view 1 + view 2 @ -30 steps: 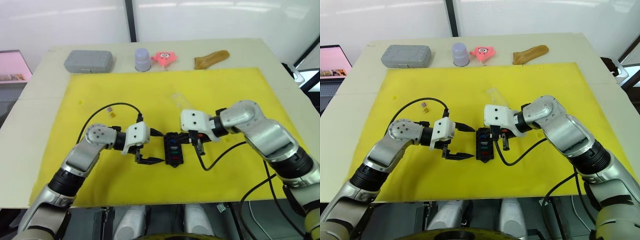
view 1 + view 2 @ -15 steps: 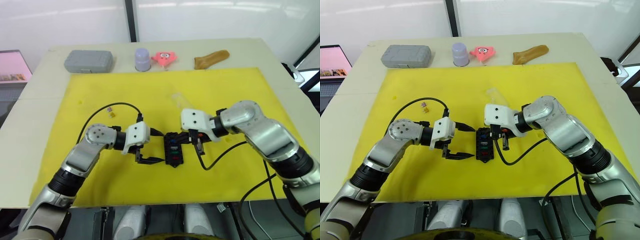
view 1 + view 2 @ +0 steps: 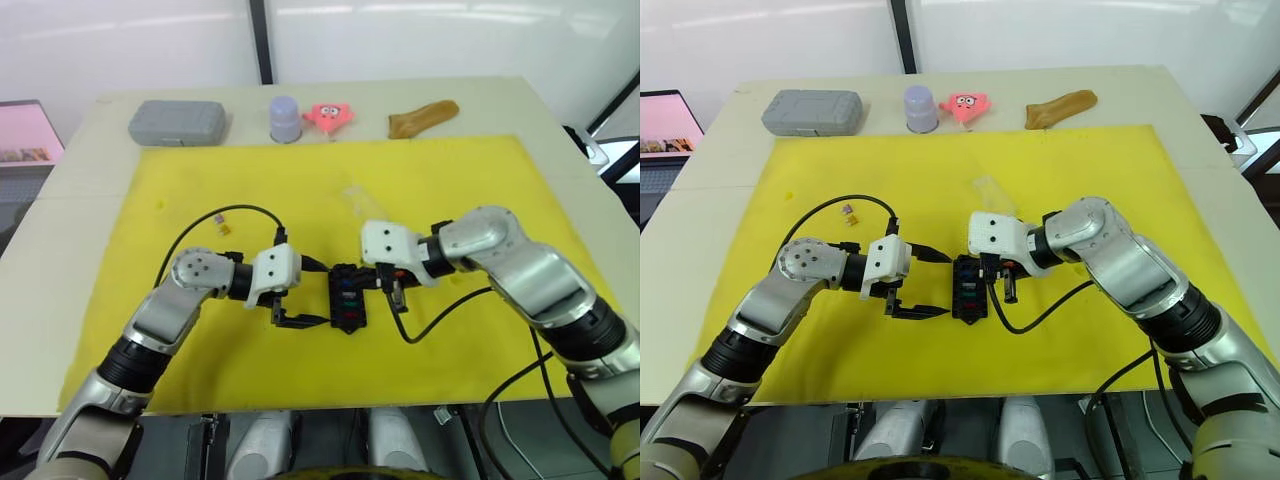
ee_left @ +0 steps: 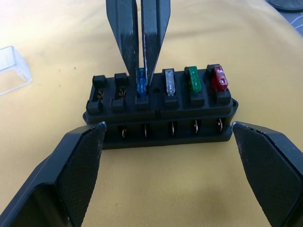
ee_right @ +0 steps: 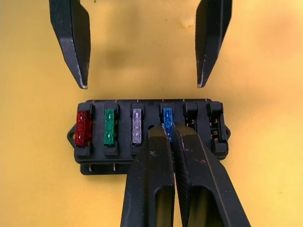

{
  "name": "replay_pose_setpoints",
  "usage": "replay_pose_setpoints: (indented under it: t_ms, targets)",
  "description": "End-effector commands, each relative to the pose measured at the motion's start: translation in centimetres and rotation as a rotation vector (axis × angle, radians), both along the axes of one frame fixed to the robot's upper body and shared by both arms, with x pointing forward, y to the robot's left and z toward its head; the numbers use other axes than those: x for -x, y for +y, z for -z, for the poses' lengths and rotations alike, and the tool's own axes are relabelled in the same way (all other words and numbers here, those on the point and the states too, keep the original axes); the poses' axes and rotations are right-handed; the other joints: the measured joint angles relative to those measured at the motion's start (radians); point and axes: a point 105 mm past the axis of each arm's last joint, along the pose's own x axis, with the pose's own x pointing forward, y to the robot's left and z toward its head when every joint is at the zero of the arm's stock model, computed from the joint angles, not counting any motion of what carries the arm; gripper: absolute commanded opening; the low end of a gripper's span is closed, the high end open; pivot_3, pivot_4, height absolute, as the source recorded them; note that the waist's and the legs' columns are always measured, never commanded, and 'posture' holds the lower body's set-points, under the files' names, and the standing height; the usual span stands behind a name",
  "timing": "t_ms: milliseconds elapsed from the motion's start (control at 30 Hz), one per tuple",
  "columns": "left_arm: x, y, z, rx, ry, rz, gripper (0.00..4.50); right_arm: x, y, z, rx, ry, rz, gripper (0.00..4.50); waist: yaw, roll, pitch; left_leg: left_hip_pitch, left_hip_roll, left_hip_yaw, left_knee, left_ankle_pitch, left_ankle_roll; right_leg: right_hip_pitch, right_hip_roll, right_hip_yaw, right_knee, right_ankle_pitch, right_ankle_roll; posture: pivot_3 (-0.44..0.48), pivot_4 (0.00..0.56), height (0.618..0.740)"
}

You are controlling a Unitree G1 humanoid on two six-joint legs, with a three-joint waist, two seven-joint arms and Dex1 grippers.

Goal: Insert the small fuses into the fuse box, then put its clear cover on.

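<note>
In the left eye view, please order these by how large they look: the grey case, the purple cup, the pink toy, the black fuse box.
1. grey case
2. fuse box
3. pink toy and purple cup: these two look too alike to rank; the fuse box is nearer the camera and partly covered by the right gripper.

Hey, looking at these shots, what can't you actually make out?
- Blue fuse: its near part is hidden by the right gripper in the right wrist view, so how deep it sits is unclear.
- Clear cover: cut off by the left wrist view's edge.
- Loose fuse on the mat: too small in the head views to make out any marking.
</note>
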Motion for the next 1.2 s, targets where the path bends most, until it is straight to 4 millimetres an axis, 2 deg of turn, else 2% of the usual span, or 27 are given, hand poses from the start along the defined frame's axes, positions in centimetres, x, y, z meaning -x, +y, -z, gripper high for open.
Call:
replay_pose_setpoints:
  t_ms: [33, 200, 300, 400, 500, 633, 700, 800, 833, 1067, 1200]
  targets:
    - [0.2, -0.3, -0.9, 0.009, -0.043, 0.022, 4.46, -0.2, -0.2, -0.1, 0.009, -0.026, -0.006, 0.00, 0.000, 0.000, 0.000, 0.000, 0.000, 0.000, 0.000, 0.000, 0.000, 0.000, 0.000, 0.000, 0.000, 0.000, 0.000, 0.000, 0.150, 0.740]
    - [0.1, -0.3, -0.9, 0.008, -0.046, 0.018, 4.46, -0.2, -0.1, -0.5, -0.009, -0.022, -0.016, 0.00, 0.000, 0.000, 0.000, 0.000, 0.000, 0.000, 0.000, 0.000, 0.000, 0.000, 0.000, 0.000, 0.000, 0.000, 0.000, 0.000, 0.150, 0.740]
    - [0.0, -0.3, -0.9, 0.008, -0.046, 0.015, 4.50, 0.0, -0.1, -1.7, -0.044, -0.021, -0.025, 1.04, 0.001, 0.000, 0.000, 0.000, 0.000, 0.000, 0.000, 0.000, 0.000, 0.000, 0.000, 0.000, 0.000, 0.000, 0.000, 0.000, 0.150, 0.740]
    - [0.1, -0.3, -0.9, 0.013, -0.043, 0.014, 4.50, 0.7, -0.2, -3.0, -0.098, -0.024, -0.044, 2.46, 0.001, 0.000, 0.000, 0.000, 0.000, 0.000, 0.000, 0.000, 0.000, 0.000, 0.000, 0.000, 0.000, 0.000, 0.000, 0.000, 0.150, 0.740]
    - [0.3, -0.4, -1.0, 0.017, -0.042, 0.019, 4.50, 1.3, -0.4, -3.3, -0.145, -0.009, -0.052, 2.46, 0.002, 0.000, 0.000, 0.000, 0.000, 0.000, 0.000, 0.000, 0.000, 0.000, 0.000, 0.000, 0.000, 0.000, 0.000, 0.000, 0.150, 0.740]
    - [0.3, -0.4, -1.1, 0.017, -0.039, 0.022, 4.50, 0.8, -0.3, -3.5, -0.296, -0.028, -0.022, 2.46, 0.001, 0.000, 0.000, 0.000, 0.000, 0.000, 0.000, 0.000, 0.000, 0.000, 0.000, 0.000, 0.000, 0.000, 0.000, 0.000, 0.150, 0.740]
    - [0.2, -0.4, -1.1, 0.015, -0.037, 0.023, 4.50, 0.6, -0.2, -3.1, -0.363, -0.012, -0.005, 1.91, 0.000, 0.000, 0.000, 0.000, 0.000, 0.000, 0.000, 0.000, 0.000, 0.000, 0.000, 0.000, 0.000, 0.000, 0.000, 0.000, 0.150, 0.740]
    - [0.1, -0.3, -1.1, 0.012, -0.037, 0.024, 4.50, 0.7, -0.2, -2.3, -0.409, 0.002, 0.007, 0.63, 0.000, 0.000, 0.000, 0.000, 0.000, 0.000, 0.000, 0.000, 0.000, 0.000, 0.000, 0.000, 0.001, 0.000, 0.000, 0.000, 0.150, 0.740]
    - [0.0, -0.3, -1.2, 0.012, -0.038, 0.024, 4.50, 0.7, -0.2, -2.0, -0.422, 0.006, 0.011, 0.08, 0.001, 0.000, 0.000, 0.000, 0.000, 0.000, 0.000, 0.000, 0.000, 0.000, 0.000, 0.000, 0.001, 0.000, 0.000, 0.000, 0.150, 0.740]
    - [-0.2, -0.2, -1.6, 0.010, -0.043, 0.022, 4.50, 0.6, -0.4, 0.0, -0.438, 0.039, 0.066, 0.03, 0.000, 0.000, 0.000, 0.000, 0.000, 0.000, 0.000, 0.000, 0.000, 0.000, 0.000, 0.000, 0.001, 0.000, 0.000, 0.000, 0.150, 0.740]
    - [-0.4, 0.0, -1.6, 0.003, -0.044, 0.018, 4.50, 0.5, -0.9, 2.4, -0.355, 0.046, 0.109, 0.03, 0.000, 0.000, 0.000, 0.000, 0.000, 0.000, 0.000, 0.000, 0.000, 0.000, 0.000, 0.000, 0.001, 0.000, 0.000, 0.000, 0.150, 0.740]
